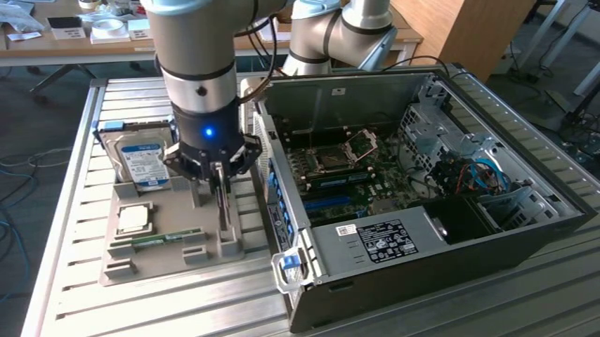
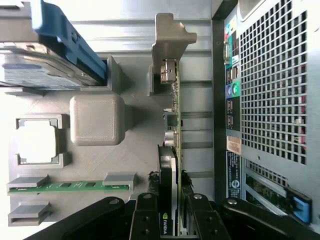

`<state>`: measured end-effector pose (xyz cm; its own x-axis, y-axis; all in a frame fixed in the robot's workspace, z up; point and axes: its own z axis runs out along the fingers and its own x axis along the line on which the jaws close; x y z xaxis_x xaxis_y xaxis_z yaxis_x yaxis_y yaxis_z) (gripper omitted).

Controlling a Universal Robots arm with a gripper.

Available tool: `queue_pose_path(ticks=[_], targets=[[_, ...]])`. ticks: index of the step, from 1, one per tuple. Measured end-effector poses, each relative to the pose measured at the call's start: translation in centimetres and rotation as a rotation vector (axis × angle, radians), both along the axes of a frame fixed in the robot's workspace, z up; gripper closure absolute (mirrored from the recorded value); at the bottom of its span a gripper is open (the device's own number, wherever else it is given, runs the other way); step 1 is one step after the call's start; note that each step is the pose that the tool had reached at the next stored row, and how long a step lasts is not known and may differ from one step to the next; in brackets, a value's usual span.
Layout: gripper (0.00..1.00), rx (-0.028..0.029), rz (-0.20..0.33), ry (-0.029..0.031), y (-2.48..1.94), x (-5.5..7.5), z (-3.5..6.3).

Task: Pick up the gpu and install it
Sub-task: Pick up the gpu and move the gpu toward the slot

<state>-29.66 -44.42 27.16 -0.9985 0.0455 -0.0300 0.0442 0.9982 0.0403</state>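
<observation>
Exterior: claw (image 1: 221, 184) over the tray (image 1: 140, 270), at 9 o'clock from the case (image 1: 422, 210) — gpu (image 1: 224, 214) upright on edge in the tray, drive (image 1: 140, 163) at 10 o'clock of the claw.
Wrist: claw (image 2: 172, 220) clenched on the gpu (image 2: 174, 115) — fingers (image 2: 146, 215) against both faces.

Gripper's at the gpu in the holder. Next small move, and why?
Probably a short, straight lift. The gripper looks shut on the gpu, which stands on edge, seated in the gray holder, with the computer case wall close beside it. Sideways motion could bind the card or hit the case.
</observation>
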Motion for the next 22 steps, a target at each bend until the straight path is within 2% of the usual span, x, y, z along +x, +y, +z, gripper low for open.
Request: queue_pose_path(ticks=[22], targets=[[0.73, -0.0001, 0.0, 0.0, 0.0, 0.0, 6.0]])
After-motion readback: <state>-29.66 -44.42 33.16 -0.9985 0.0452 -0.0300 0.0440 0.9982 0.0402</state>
